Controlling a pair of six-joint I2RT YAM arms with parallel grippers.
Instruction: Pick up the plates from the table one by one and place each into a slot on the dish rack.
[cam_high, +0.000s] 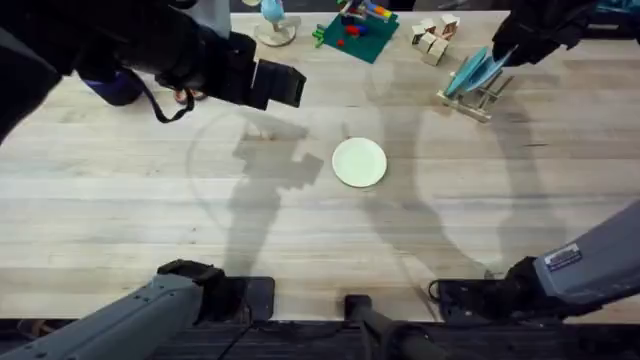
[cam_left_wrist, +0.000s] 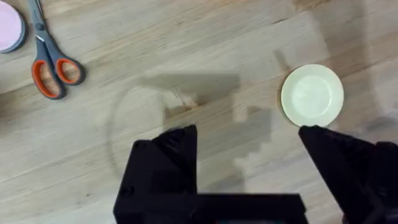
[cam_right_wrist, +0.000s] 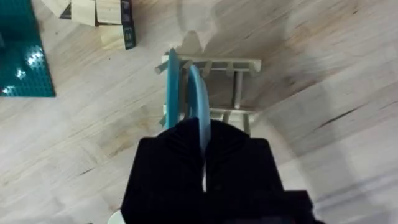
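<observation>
A pale cream-yellow plate (cam_high: 359, 162) (cam_left_wrist: 312, 95) lies flat at the middle of the wooden table (cam_high: 120, 200). My left gripper (cam_high: 285, 85) (cam_left_wrist: 249, 168) hangs high over the table's left part, open and holding nothing, with the cream plate ahead of it and off to one side. The dish rack (cam_high: 480, 98) (cam_right_wrist: 239, 65) stands at the far right. One light blue plate (cam_right_wrist: 172, 87) stands on edge in it. My right gripper (cam_high: 510, 50) (cam_right_wrist: 204, 162) is shut on a second light blue plate (cam_high: 470, 72) (cam_right_wrist: 199, 106), held on edge over the rack beside the first.
Orange-handled scissors (cam_left_wrist: 53, 62) and a pink dish (cam_left_wrist: 9, 28) lie at the far left. A green baseplate with bricks (cam_high: 355, 35) and a pile of wooden blocks (cam_high: 435, 38) (cam_right_wrist: 102, 18) sit along the far edge near the rack.
</observation>
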